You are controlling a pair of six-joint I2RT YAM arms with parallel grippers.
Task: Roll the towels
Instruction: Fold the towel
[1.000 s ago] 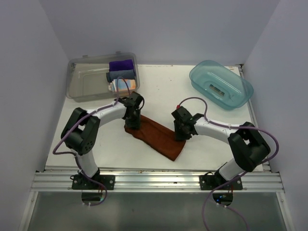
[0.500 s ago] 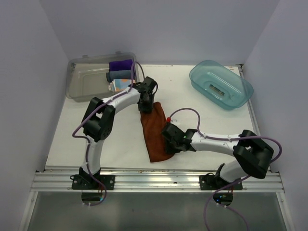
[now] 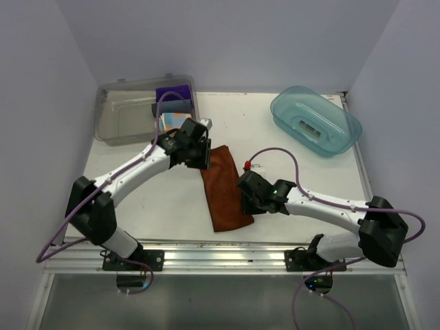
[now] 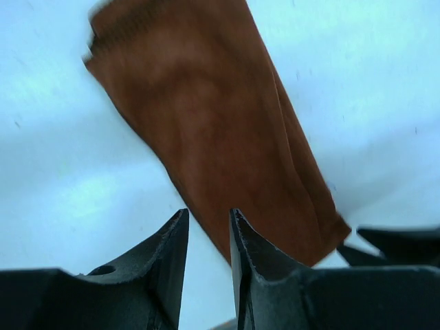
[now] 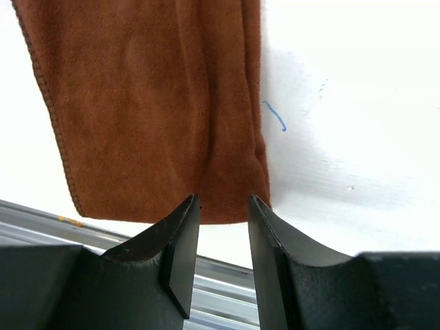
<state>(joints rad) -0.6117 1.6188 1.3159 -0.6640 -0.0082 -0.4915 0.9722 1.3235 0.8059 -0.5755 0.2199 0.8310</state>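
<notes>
A rust-brown towel lies flat on the white table as a long folded strip, running from the middle toward the near edge. My left gripper hovers at its far left corner. In the left wrist view the left gripper is open, with only table and the towel edge behind the gap. My right gripper sits by the strip's near right edge. In the right wrist view the right gripper is open and empty just above the towel hem. A patterned towel lies in the clear bin.
The clear plastic bin at the back left also holds a purple cloth and a grey-blue one. A teal basin stands at the back right. The metal rail runs along the near table edge.
The brown towel swung from a diagonal lie to nearly lengthwise. Both grippers have let go of it. The left arm pulled back to the left and the right gripper's jaws spread wider.
</notes>
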